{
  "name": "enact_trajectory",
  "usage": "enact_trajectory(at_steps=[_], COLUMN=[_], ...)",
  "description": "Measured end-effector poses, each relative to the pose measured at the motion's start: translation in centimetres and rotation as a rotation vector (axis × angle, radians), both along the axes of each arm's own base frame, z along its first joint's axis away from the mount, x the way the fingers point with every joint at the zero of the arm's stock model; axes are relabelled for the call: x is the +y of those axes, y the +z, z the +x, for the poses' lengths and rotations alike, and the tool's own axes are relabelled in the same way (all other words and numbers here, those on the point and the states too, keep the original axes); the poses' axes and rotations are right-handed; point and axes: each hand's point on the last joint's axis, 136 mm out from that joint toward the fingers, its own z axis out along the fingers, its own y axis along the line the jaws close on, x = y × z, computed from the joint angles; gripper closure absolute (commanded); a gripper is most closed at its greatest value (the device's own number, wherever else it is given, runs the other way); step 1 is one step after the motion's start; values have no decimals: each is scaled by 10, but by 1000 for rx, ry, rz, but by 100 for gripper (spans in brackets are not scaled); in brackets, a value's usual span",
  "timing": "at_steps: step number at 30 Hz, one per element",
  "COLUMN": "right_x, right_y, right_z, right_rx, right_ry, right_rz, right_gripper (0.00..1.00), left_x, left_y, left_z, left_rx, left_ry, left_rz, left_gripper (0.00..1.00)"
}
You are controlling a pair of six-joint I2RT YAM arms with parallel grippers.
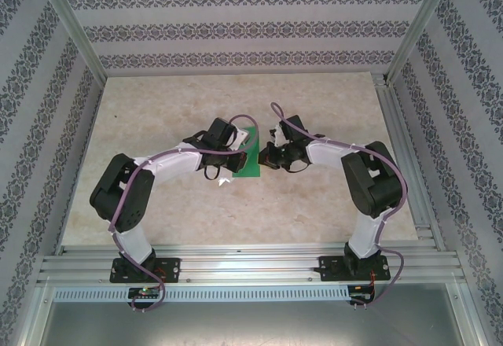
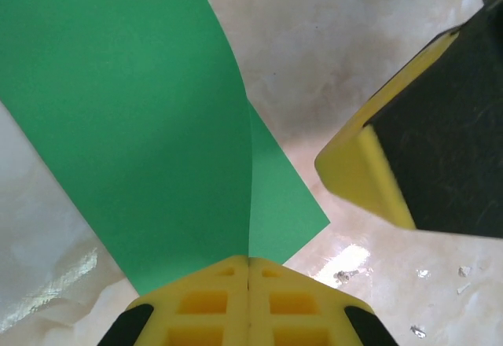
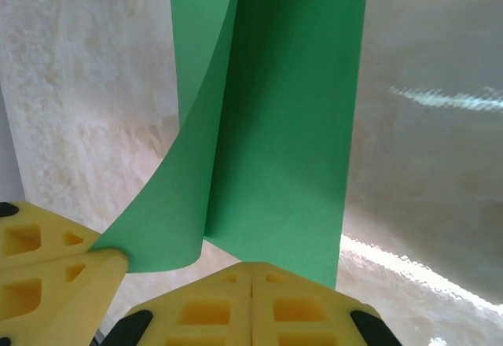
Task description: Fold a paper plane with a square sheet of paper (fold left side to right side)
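Near the middle of the table [image 1: 157,110], about midway between its left and right edges, the square sheet of paper [image 1: 251,163] is found, bright green and partly folded over on itself. From the right wrist camera two layers are seen: a flat lower layer lying on the marbled surface, and an upper layer curled up and over from the left in a soft bend rather than a pressed crease. The edge of the raised layer is pinched by the left gripper [image 2: 248,271], whose yellow fingers are closed flat against each other with the paper caught in the seam. The same fingers [image 3: 55,263] are seen at the lower left of the right wrist view, with the corner of the curl held between them. The right gripper [image 3: 251,277] is likewise closed, its tips held above the table just off the sheet's right edge; no paper is caught between them. One of its fingers [image 2: 377,181] is seen from the left wrist camera just beside the sheet's free corner. Both grippers are positioned close together at the sheet, the left arm [image 1: 126,193] bent in from the left and the right arm [image 1: 373,181] from the right, their bases bolted to the aluminium rails [image 1: 251,263] along the table's near edge. Small pale specks [image 2: 416,332] are scattered on the surface by the sheet. Patterned wall panels [image 1: 236,31] are set around the far and side edges.
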Motion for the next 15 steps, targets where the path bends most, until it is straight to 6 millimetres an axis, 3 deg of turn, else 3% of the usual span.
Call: enact_trajectory(at_steps=[11,15], right_x=[9,8], right_y=[-34,-34], right_z=[-17,-16], right_rx=[69,64], right_ry=[34,39], right_rz=[-56,-72], right_gripper=[94,94], left_x=[10,10], left_y=[-4,-3], left_z=[11,19], left_rx=[12,8], left_ry=[31,39], left_rz=[-2,-5], left_gripper=[94,93])
